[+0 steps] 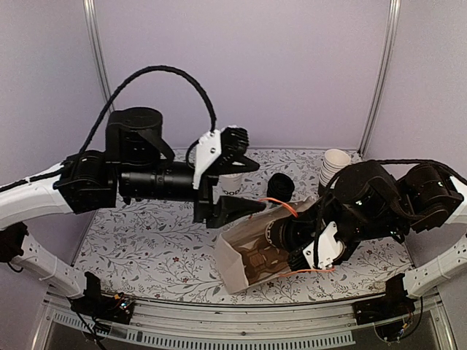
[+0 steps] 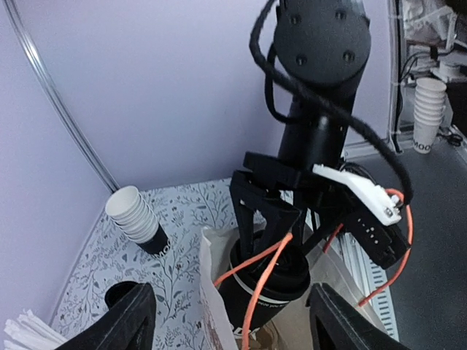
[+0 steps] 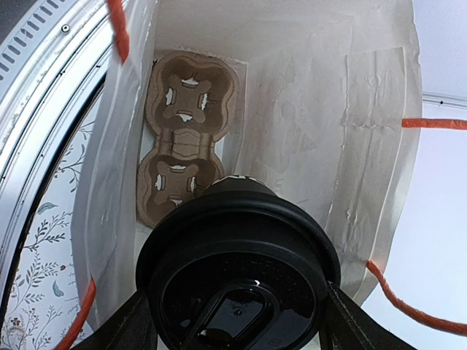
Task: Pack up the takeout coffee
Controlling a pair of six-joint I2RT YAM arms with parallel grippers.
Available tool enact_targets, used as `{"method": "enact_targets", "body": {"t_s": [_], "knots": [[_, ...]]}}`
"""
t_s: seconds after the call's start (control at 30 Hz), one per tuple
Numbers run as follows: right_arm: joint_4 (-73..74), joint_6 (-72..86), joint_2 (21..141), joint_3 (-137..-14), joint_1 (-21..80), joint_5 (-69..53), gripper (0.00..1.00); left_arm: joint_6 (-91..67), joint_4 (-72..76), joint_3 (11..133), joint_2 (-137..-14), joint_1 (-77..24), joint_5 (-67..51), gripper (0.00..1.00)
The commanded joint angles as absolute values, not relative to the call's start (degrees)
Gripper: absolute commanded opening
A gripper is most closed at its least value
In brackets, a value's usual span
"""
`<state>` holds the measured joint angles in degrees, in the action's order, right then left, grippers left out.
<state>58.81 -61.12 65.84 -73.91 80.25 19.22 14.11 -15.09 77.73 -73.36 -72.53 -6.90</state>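
The takeout coffee point(image 3: 237, 281), a black cup with a black lid, is held in my right gripper point(image 3: 237, 324), whose fingers point(image 3: 124, 328) press on both sides of the lid. It hangs in the mouth of a white paper bag point(image 3: 292, 109) with orange handles, above a brown cardboard cup carrier point(image 3: 182, 146) at the bag's bottom. In the top view the cup point(image 1: 281, 233) sits at the bag's point(image 1: 232, 266) open end under my right gripper point(image 1: 292, 239). My left gripper point(image 1: 232, 208) is open at the bag's far edge. In the left wrist view its jaws point(image 2: 233, 324) stand wide apart around the bag point(image 2: 211, 292) and cup point(image 2: 270, 288).
A stack of lidless cups point(image 1: 334, 166) stands at the back right, also in the left wrist view point(image 2: 135, 219). A stack of black lids point(image 1: 281, 186) and a white cup point(image 1: 232, 182) stand behind the bag. White straws point(image 2: 29, 332) show at the left wrist view's corner.
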Motion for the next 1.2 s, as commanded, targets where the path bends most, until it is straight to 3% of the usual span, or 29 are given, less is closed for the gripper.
{"method": "enact_targets", "body": {"t_s": [0.0, 0.1, 0.2, 0.23, 0.3, 0.33, 0.6, 0.87, 1.07, 1.17], "knots": [[58.2, -61.8, 66.2, -75.2, 80.6, 20.1, 0.41, 18.4, -23.1, 82.2, -80.0, -74.7, -0.9, 0.73], [58.1, -62.2, 66.4, -75.4, 80.6, 20.2, 0.41, 18.5, -23.2, 84.3, -83.0, -74.7, 1.2, 0.64], [58.3, -62.3, 66.5, -75.3, 80.6, 20.0, 0.41, 17.8, -21.5, 84.9, -83.9, -74.7, 0.5, 0.45], [58.4, -62.3, 66.5, -75.0, 80.6, 19.9, 0.41, 17.2, -20.5, 84.7, -83.9, -74.6, -1.2, 0.36], [58.4, -62.6, 66.0, -73.7, 80.9, 19.9, 0.41, 13.6, -17.4, 83.9, -83.6, -74.3, -2.4, 0.07], [58.3, -62.9, 65.7, -72.8, 81.0, 20.1, 0.41, 11.5, -14.5, 82.8, -83.5, -74.1, -2.7, 0.00], [55.8, -72.2, 61.2, -65.7, 82.9, 23.1, 0.41, -1.6, -3.8, 78.4, -85.5, -73.8, -3.6, 0.00], [52.9, -72.6, 60.5, -63.1, 82.9, 22.7, 0.41, -5.8, 7.0, 72.5, -84.7, -74.3, -14.6, 0.01], [49.2, -70.4, 61.8, -61.0, 82.9, 24.3, 0.40, -6.8, 7.5, 72.2, -85.2, -74.5, -17.1, 0.11], [48.2, -72.4, 61.2, -58.9, 82.9, 26.0, 0.40, -7.0, 7.2, 72.5, -85.3, -74.5, -17.5, 0.30]]}}
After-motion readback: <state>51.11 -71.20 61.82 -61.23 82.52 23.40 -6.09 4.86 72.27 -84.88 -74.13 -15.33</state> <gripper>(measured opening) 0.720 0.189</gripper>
